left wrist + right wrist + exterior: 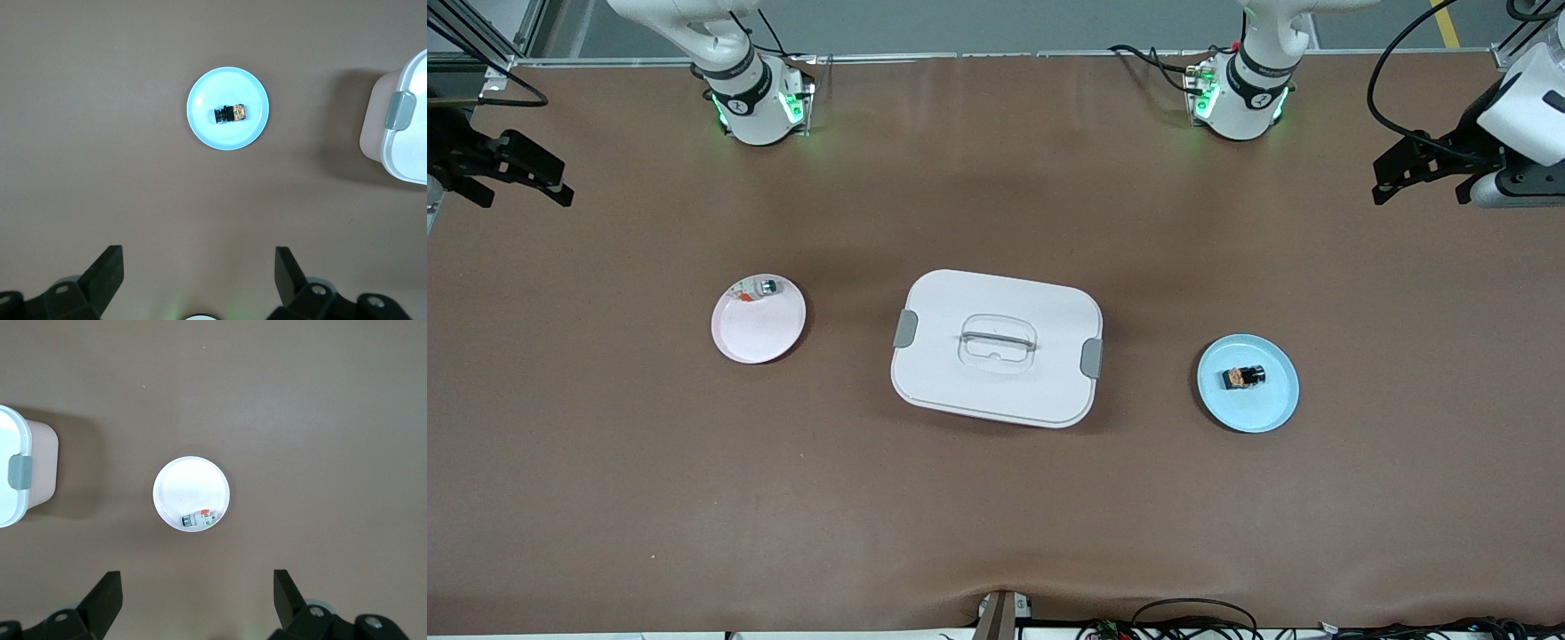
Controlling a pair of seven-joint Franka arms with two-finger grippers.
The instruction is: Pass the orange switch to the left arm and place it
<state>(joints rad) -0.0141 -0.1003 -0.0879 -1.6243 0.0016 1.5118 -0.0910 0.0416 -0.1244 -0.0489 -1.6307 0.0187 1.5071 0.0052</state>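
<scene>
A black piece with a tan-orange band [1243, 378] lies on its side in the middle of the blue plate [1270, 411], which sits toward the left arm's end of the table, well apart from the box [996, 348]; the box stands closed near the centre of the tabletop, a grey latch at each short side; the pink plate [758, 324] rests toward the right arm's end, the orange switch at its rim nearest the robots' edge; the left gripper [1427, 169] hangs high over the left arm's end edge, jaws spread wide and empty; the right gripper [503, 169] hangs likewise over the right arm's end edge, jaws wide, holding nothing.
</scene>
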